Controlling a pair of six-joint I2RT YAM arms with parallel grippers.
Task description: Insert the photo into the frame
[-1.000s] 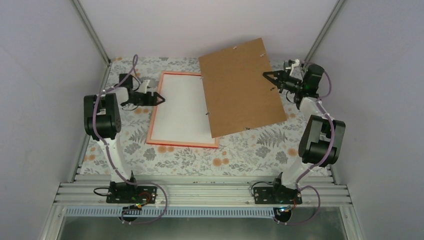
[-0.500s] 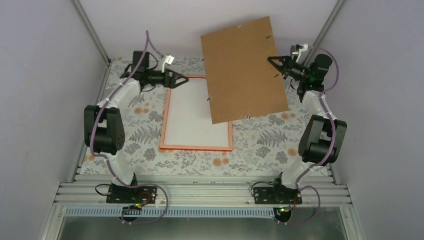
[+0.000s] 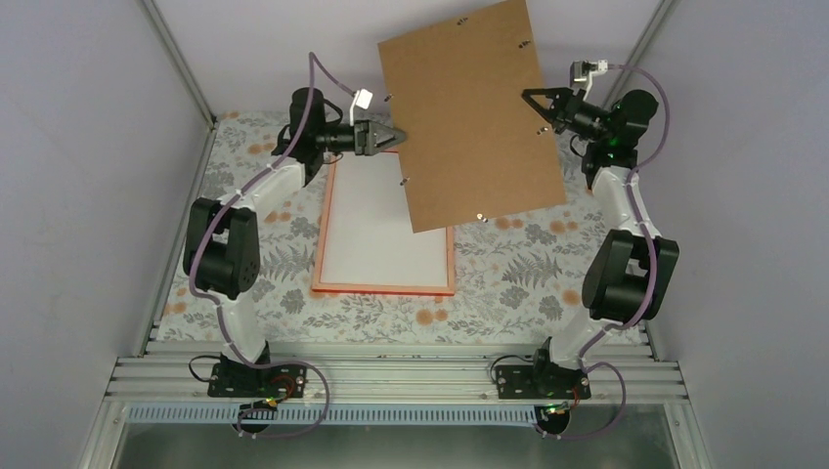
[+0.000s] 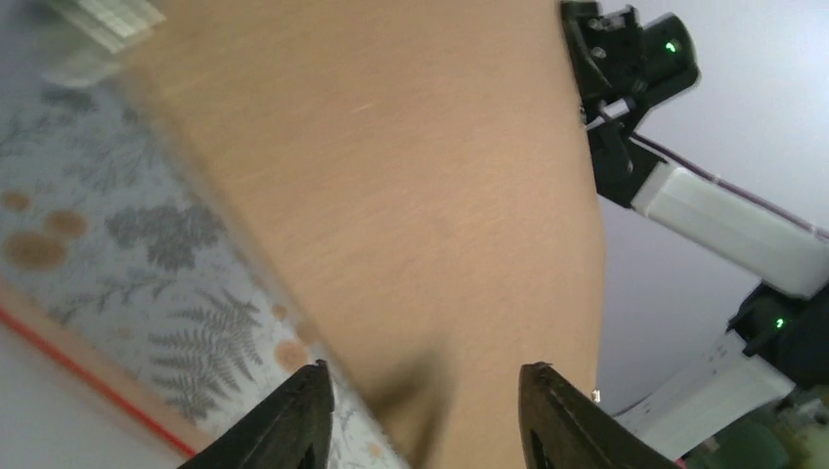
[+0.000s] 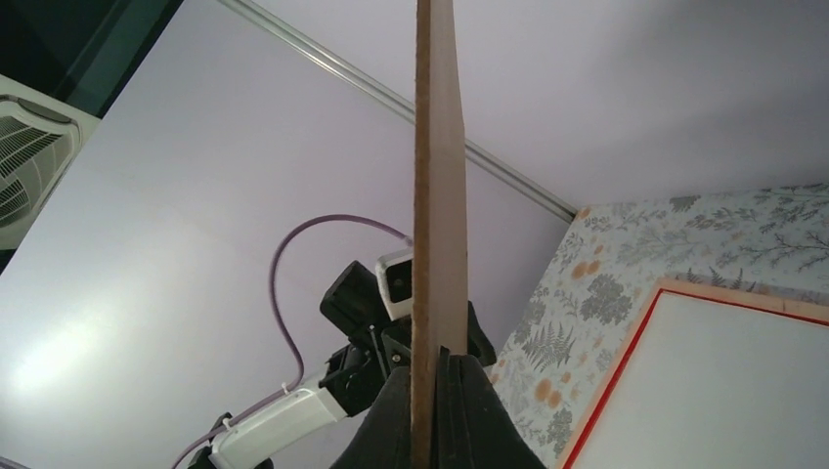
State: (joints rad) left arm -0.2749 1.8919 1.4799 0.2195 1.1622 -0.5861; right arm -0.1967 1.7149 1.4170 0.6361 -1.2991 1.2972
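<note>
The red frame (image 3: 381, 289) lies flat on the table with a white sheet (image 3: 376, 234) inside it; no landscape print shows, so I cannot tell whether this sheet is the photo. My right gripper (image 3: 536, 98) is shut on the right edge of the brown backing board (image 3: 469, 117) and holds it tilted up above the frame's far end. In the right wrist view the board (image 5: 437, 195) stands edge-on between my shut fingers (image 5: 437, 357), with the frame (image 5: 616, 386) below. My left gripper (image 3: 396, 135) is open at the board's left edge. In its wrist view the blurred board (image 4: 391, 176) fills the space ahead of the open jaws (image 4: 427, 369).
The floral tablecloth (image 3: 508, 283) covers the table. Grey walls and metal corner posts (image 3: 176, 59) close in the back and sides. The arm bases sit on the aluminium rail (image 3: 391, 376) at the near edge.
My right gripper has lifted the backing board higher and steeper off the frame. My left arm swung from the frame's left side to the board's left edge. The frame slid right.
</note>
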